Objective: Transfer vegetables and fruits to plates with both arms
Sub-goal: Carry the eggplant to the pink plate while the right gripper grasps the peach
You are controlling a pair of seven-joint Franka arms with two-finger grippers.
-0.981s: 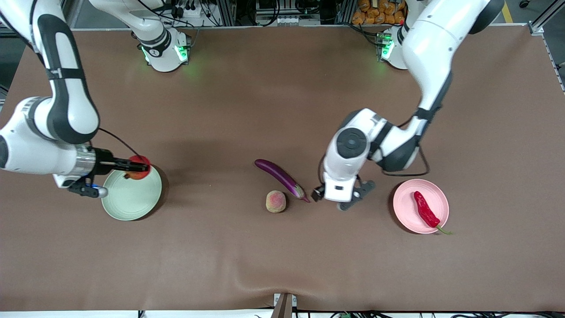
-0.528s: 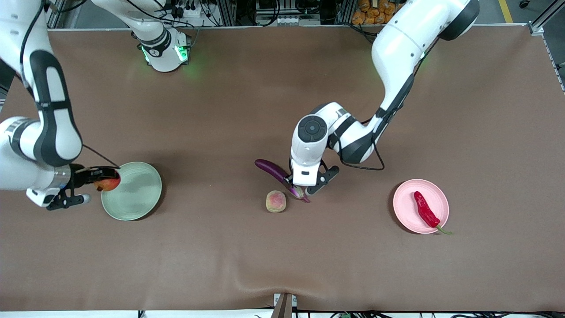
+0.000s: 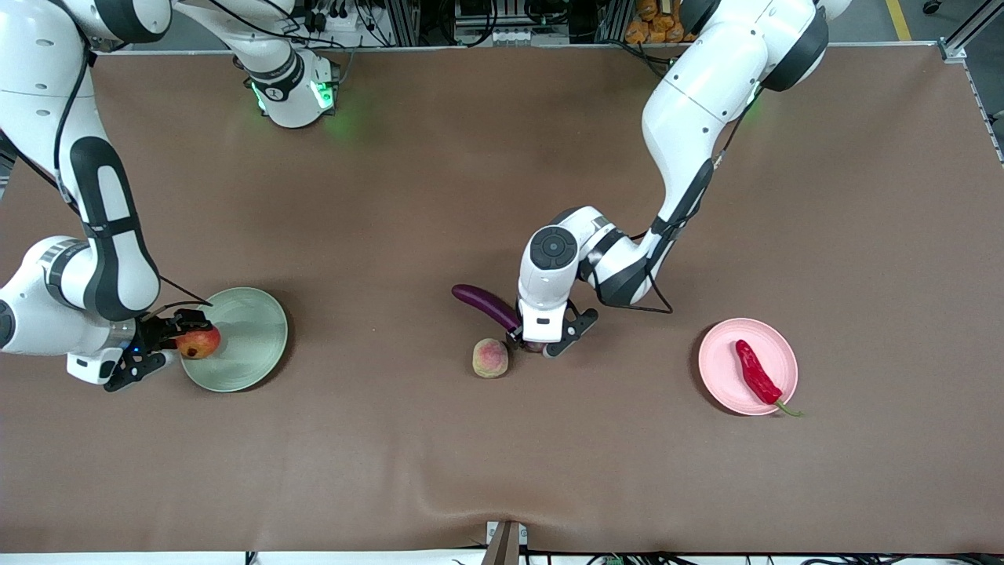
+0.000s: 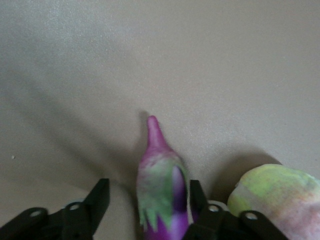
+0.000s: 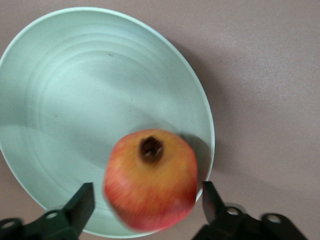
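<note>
The red-orange pomegranate [image 3: 198, 342] is at the pale green plate's [image 3: 247, 337] rim toward the right arm's end. My right gripper [image 3: 185, 344] is open around it. The right wrist view shows the pomegranate [image 5: 150, 182] over the plate [image 5: 75, 100], with a gap to each of the gripper's [image 5: 147, 191] fingers. My left gripper [image 3: 534, 342] is low and open astride the purple eggplant's [image 3: 486, 304] stem end [image 4: 161, 190]. The peach [image 3: 490, 358] lies just beside it, nearer the front camera. The red chili [image 3: 757, 372] lies on the pink plate [image 3: 718, 365].
The brown table [image 3: 502, 455] runs wide around both plates. The peach [image 4: 280, 195] lies close to one left finger [image 4: 197, 192]. The arm bases stand along the table's edge farthest from the front camera.
My right gripper carried the pomegranate across the green plate to its rim and opened. My left gripper moved from beside the eggplant's stem end onto it and came down.
</note>
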